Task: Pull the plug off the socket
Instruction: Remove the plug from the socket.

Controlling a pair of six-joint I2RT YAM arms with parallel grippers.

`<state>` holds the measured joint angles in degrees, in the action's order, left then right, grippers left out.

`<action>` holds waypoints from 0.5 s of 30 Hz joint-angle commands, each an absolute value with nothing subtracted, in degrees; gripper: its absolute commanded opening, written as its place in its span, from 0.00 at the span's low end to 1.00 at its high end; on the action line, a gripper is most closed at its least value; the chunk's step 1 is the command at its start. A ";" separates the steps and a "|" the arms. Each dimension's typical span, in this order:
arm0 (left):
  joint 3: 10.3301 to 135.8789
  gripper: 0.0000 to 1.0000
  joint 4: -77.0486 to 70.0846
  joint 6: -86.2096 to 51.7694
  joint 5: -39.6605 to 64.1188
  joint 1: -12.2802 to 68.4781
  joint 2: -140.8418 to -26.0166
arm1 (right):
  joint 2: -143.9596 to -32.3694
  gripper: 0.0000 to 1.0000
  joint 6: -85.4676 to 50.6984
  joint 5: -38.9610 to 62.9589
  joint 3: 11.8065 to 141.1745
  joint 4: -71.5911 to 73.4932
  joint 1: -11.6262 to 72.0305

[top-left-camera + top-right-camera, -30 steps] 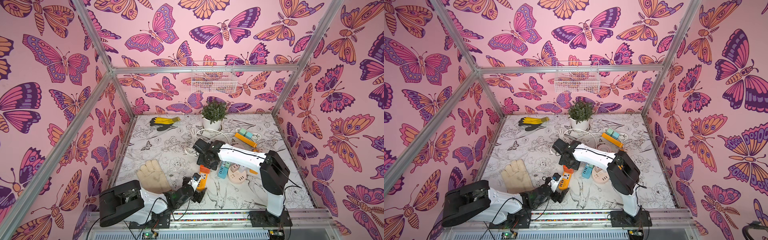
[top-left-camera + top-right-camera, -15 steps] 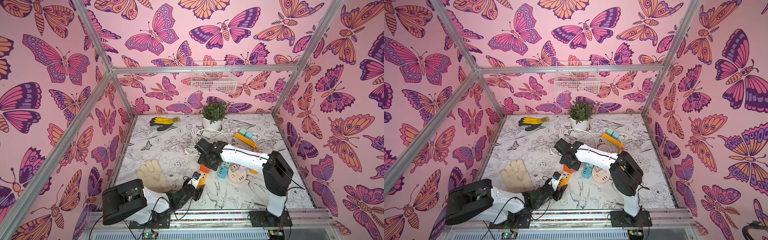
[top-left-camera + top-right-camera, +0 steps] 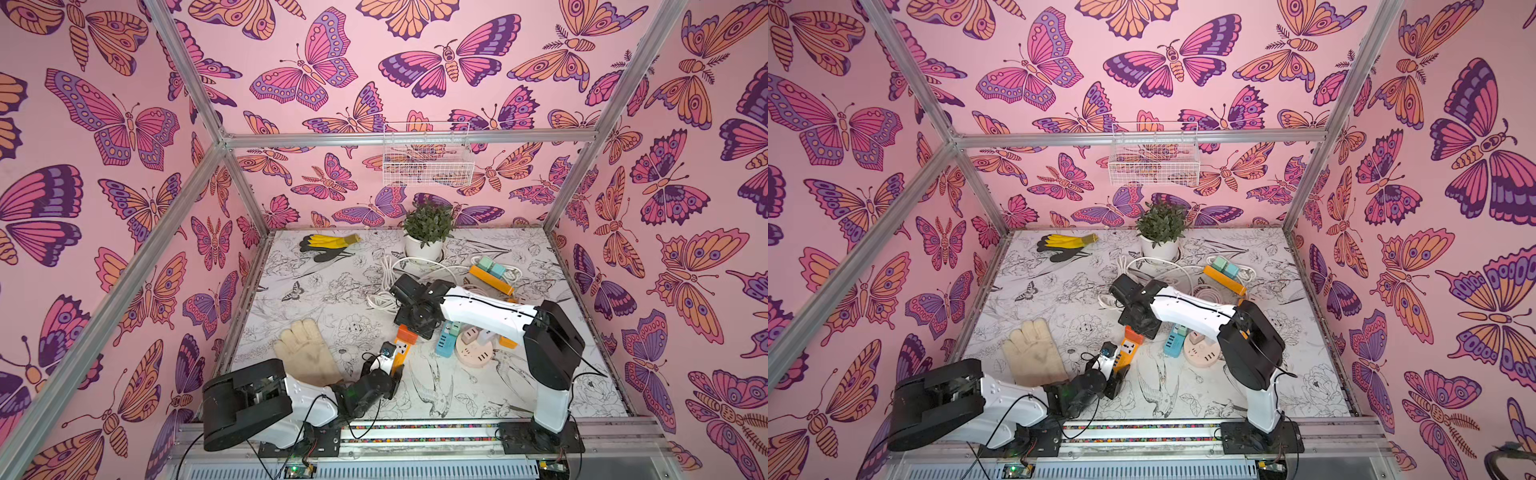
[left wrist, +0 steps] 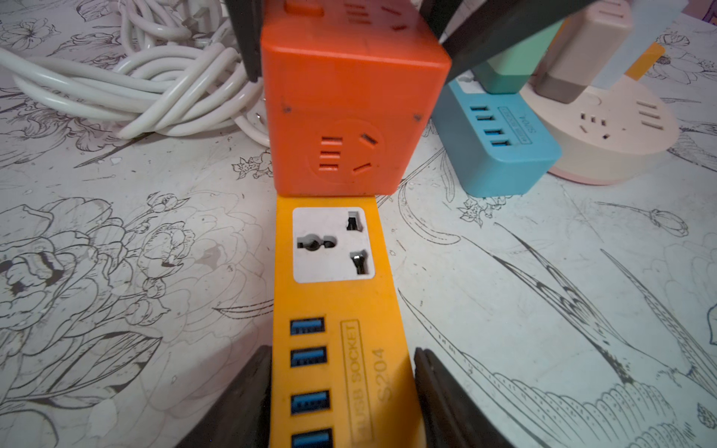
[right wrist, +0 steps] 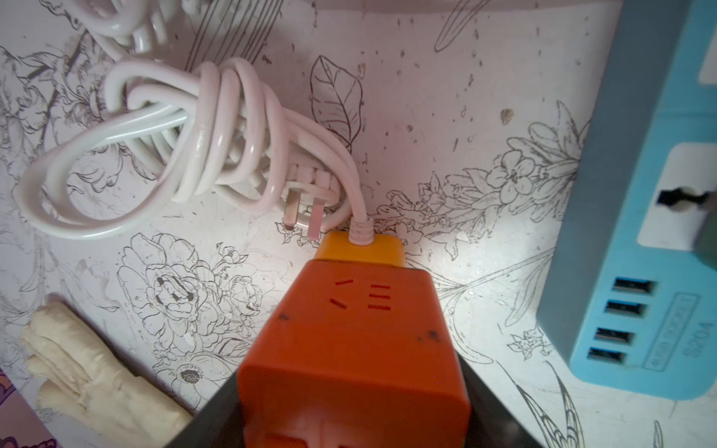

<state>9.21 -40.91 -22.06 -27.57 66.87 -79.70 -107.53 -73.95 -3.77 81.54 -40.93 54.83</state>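
Observation:
The plug is an orange cube [image 4: 349,112] seated upright on the far end of the socket, a yellow power strip [image 4: 337,302] that lies flat on the table. In both top views the cube [image 3: 406,334] and strip [image 3: 1126,351] sit at the table's front centre. My left gripper [image 4: 341,388] is shut on the strip's near end by its USB ports, its fingers [image 4: 240,403] pressed on both long sides. My right gripper [image 5: 353,419] is shut on the cube [image 5: 349,349] from above, and its black fingers [image 4: 244,35] flank the cube's sides.
A coiled white cable [image 5: 194,147] runs from the strip's far end. A blue power strip [image 3: 445,345] and a round pink socket [image 3: 478,353], both with plugs in them, sit just right of the cube. A beige glove [image 3: 307,353] lies to the left. A potted plant [image 3: 428,232] stands at the back.
My left gripper's jaws have closed from wide open onto the yellow strip's sides. The right gripper has kept its hold on the orange cube and barely moved.

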 commanded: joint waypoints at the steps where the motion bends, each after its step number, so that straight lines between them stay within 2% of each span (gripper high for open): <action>1: 8.50 0.58 -38.84 -23.77 -27.90 65.97 -81.75 | -106.34 0.56 -73.62 -3.01 76.30 -40.36 56.01; 5: 9.40 0.58 -39.18 -23.81 -26.53 65.14 -83.48 | -109.05 0.56 -74.20 0.10 80.93 -38.82 58.02; 9: 8.77 0.58 -39.17 -24.21 -26.15 64.78 -83.04 | -110.86 0.56 -72.76 -2.21 87.76 -45.43 55.61; 15: 8.20 0.58 -39.53 -24.43 -25.56 64.17 -82.66 | -107.82 0.56 -72.45 -2.32 83.10 -45.73 52.66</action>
<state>9.41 -43.31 -22.96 -26.96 64.99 -81.56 -109.95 -73.87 -2.57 85.45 -43.48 53.60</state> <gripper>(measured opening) 0.581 0.686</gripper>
